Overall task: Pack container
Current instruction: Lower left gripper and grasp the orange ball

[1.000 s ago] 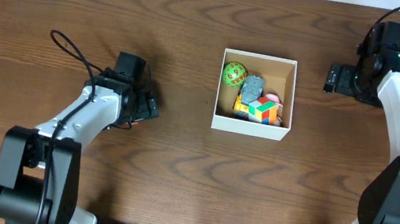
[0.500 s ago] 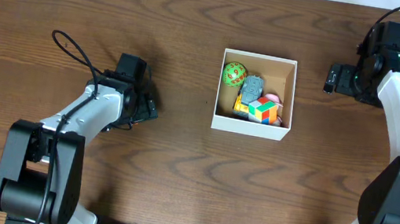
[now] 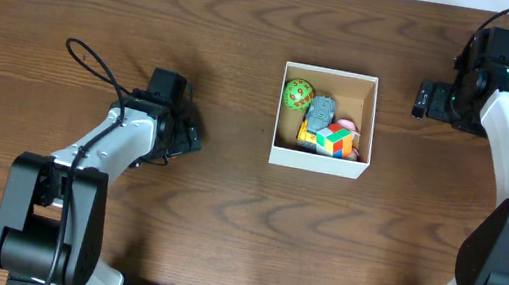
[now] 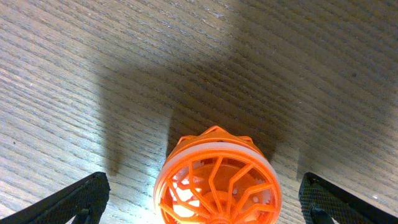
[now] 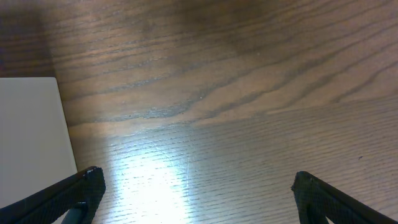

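The container (image 3: 332,71), a square white-walled box with a tan inside, stands at the table's middle. It holds a green lattice ball (image 3: 298,93), a grey toy (image 3: 321,111) and a multi-coloured cube (image 3: 337,140). My left gripper (image 3: 185,137) is low over the table, left of the container. In the left wrist view its fingers (image 4: 208,202) are open wide on either side of an orange lattice wheel toy (image 4: 217,180) and do not touch it. My right gripper (image 3: 425,99) is open and empty (image 5: 199,199), just right of the container, whose white wall (image 5: 31,124) shows in the right wrist view.
The wooden table (image 3: 221,229) spreads all around the container. A black cable (image 3: 94,63) loops over the left arm.
The left arm has shifted very slightly over the orange toy. The right arm and the container have not moved.
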{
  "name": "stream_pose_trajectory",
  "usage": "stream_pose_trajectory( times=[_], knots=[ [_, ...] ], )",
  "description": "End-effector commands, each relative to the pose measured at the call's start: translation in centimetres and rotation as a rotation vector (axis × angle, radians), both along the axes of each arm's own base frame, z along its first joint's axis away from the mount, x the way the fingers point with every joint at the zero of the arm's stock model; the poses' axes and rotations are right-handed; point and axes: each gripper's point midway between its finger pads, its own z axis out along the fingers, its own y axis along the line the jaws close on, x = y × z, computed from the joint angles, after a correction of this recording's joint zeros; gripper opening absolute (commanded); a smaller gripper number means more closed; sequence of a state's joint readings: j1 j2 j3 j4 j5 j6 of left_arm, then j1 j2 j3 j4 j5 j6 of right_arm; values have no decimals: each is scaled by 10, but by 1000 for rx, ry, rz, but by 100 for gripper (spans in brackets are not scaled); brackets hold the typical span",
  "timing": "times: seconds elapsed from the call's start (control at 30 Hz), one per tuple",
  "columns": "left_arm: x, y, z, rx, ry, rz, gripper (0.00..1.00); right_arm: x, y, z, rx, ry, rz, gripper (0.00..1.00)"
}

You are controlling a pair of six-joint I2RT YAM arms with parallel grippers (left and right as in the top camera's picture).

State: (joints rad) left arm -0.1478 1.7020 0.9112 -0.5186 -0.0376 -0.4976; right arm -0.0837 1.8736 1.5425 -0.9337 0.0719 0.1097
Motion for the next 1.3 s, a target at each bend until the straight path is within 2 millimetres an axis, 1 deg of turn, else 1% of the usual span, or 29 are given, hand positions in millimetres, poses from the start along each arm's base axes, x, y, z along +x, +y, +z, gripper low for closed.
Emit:
stream_pose_trajectory(
  times=[0.0,0.2,0.4,0.87,1.0,1.13,1.17,1.27],
  knots=[
    [-4,5,-4,27,15,14,98,0,1,5,-11,-11,12,99],
    [-5,5,-5,26,18,17,98,-1,1,5,-11,-11,12,99],
    [-7,5,-10,28,35,23,98,-1,1,5,-11,-11,12,99],
    [-6,5,-10,26,34,31,98,0,1,5,-11,-11,12,99],
    [-5,5,-10,25,29,31,100,0,1,5,-11,-11,12,99],
    [-4,5,-10,25,24,31,89,0,1,5,-11,-11,12,99],
    [-4,5,-10,25,23,32,85,0,1,5,-11,-11,12,99],
    [-4,5,-10,24,23,31,82,0,1,5,-11,-11,12,99]
  ],
)
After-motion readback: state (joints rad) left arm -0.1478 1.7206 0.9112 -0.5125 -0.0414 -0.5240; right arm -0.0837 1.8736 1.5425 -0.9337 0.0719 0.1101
